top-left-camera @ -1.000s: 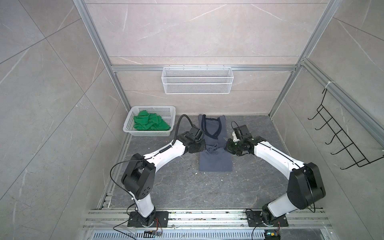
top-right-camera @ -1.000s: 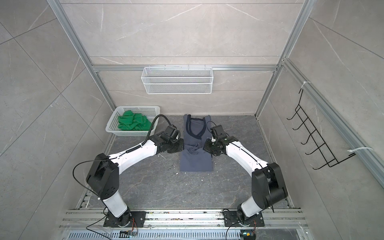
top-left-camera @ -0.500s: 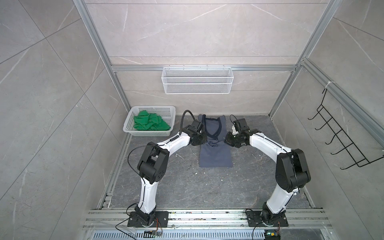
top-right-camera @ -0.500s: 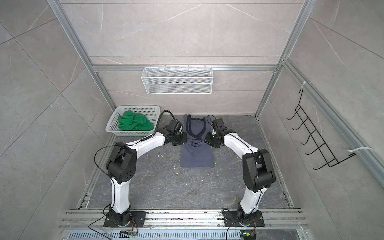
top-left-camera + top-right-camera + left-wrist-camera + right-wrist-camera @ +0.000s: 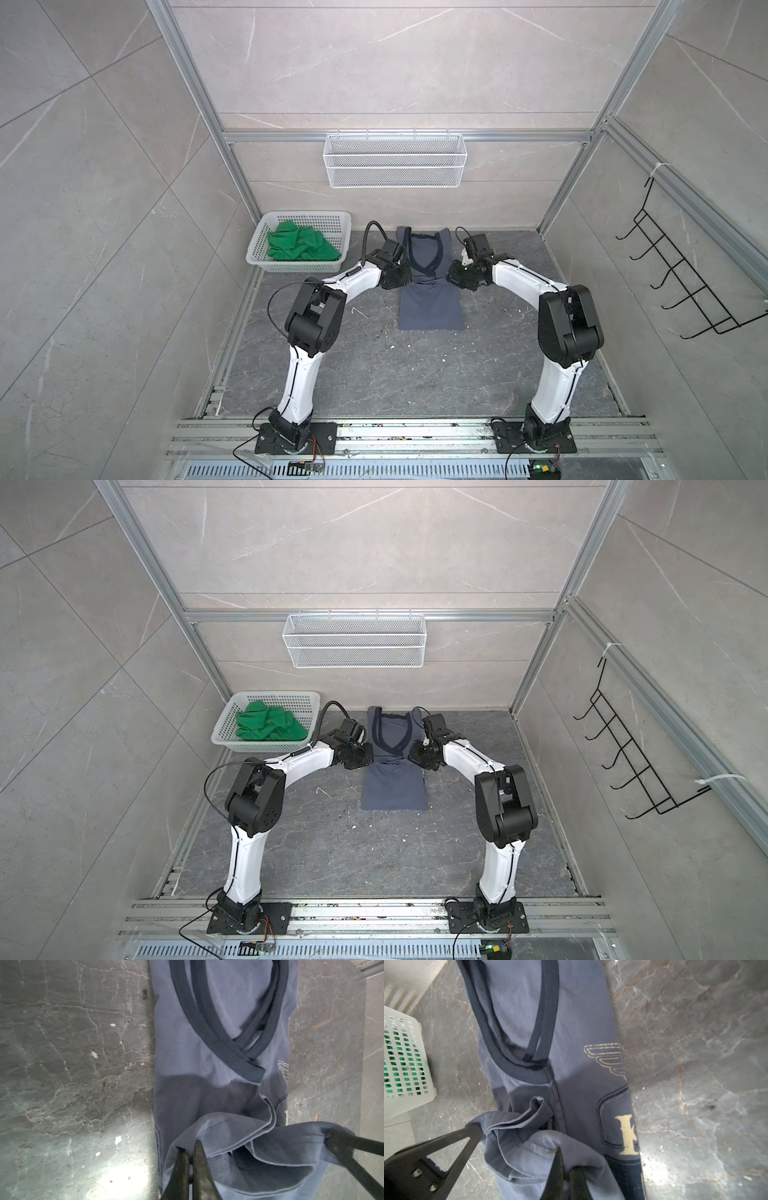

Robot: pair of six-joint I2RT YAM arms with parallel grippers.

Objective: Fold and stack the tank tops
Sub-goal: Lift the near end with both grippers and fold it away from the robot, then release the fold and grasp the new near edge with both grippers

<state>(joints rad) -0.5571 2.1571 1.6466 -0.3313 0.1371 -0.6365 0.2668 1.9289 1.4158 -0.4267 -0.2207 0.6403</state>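
Hands [image 5: 189, 1146] [image 5: 565, 1159] moved rearward, low, pinching blue top [image 5: 430, 307]

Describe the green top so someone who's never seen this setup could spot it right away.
Below-left of the white wire shelf on the back wall sits a white plastic basket. The green tank top lies crumpled inside it; the slate-blue tank top lies outside, on the floor.
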